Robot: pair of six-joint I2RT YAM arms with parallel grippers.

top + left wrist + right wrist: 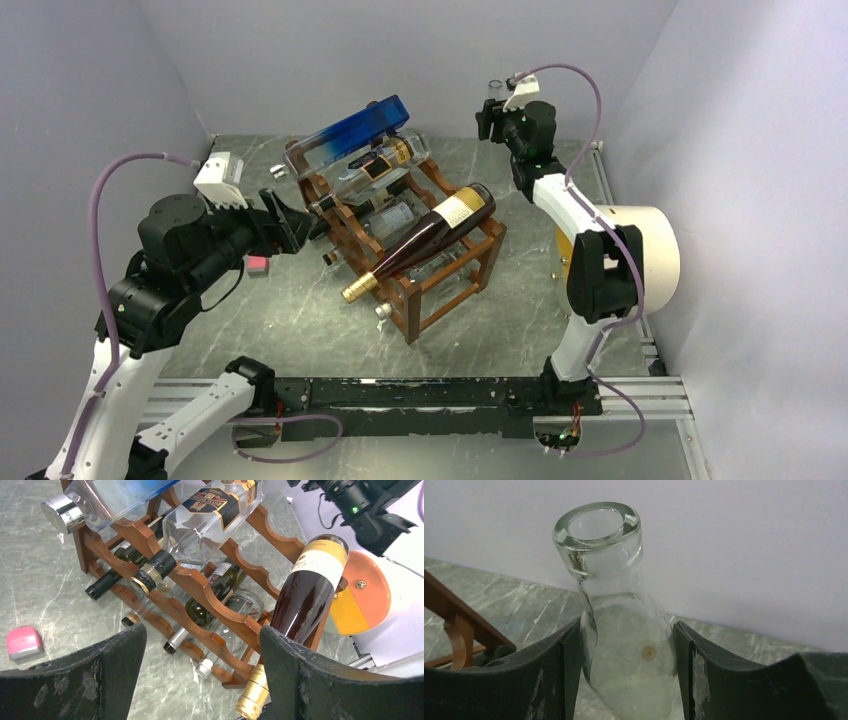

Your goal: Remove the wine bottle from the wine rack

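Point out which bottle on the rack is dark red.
The bottle with the cream label and gold foil neck, lying slanted across the rack's top; the others are clear, blue or green.

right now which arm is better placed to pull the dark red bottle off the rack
Left. The left hand is open and empty beside the wine rack, facing the dark red bottle. The right hand is shut on a clear glass bottle.
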